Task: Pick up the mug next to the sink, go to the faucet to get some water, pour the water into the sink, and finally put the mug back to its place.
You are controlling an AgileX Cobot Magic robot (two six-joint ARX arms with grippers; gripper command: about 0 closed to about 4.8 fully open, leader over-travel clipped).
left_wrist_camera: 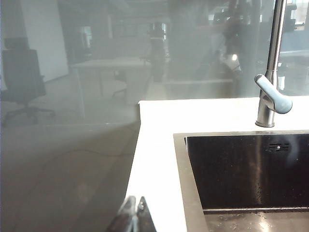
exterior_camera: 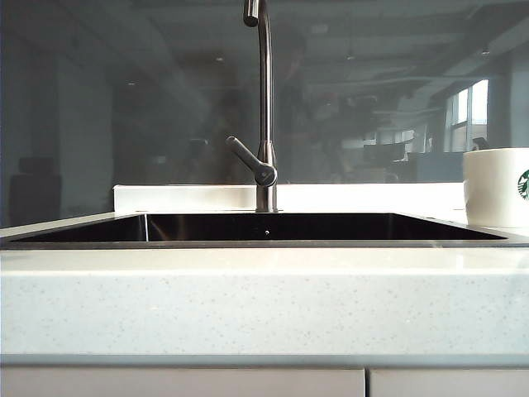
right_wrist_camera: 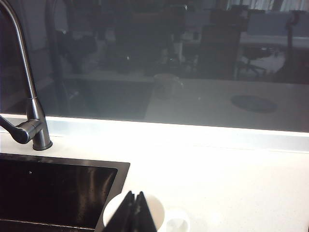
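Mug position: we see the mug [exterior_camera: 498,188] standing upright on the desk [exterior_camera: 264,298], just beside the right edge of the sink [exterior_camera: 264,242], with its green logo turned to the right side of the scene.

Key relation: in the right wrist view the mug [right_wrist_camera: 140,210] lies directly under and just past the right end effector [right_wrist_camera: 135,215], seen from above as a white round rim. We judge that the coming move is a short descent toward it.

Nearer arm: the right arm is clearly nearer. The left end effector [left_wrist_camera: 134,217] is over the left border of the desk, well apart from the mug, on the other side of the sink.

Right end effector state: its fingers are pressed together and hold nothing, so we think they must part before any grasp.

Left end effector state: almost together.

Mug axis: vertical. We cannot tell from these views where the handle points.

Faucet: the faucet [exterior_camera: 264,107] rises at the far middle of the sink, left of the mug.

Water: none is visible.

View difference: the exterior view shows the side and the logo of the mug but no arm. The right wrist view shows the mug opening and the end effector above it. The left wrist view shows the sink [left_wrist_camera: 181,183] and the faucet [left_wrist_camera: 270,92], no mug.
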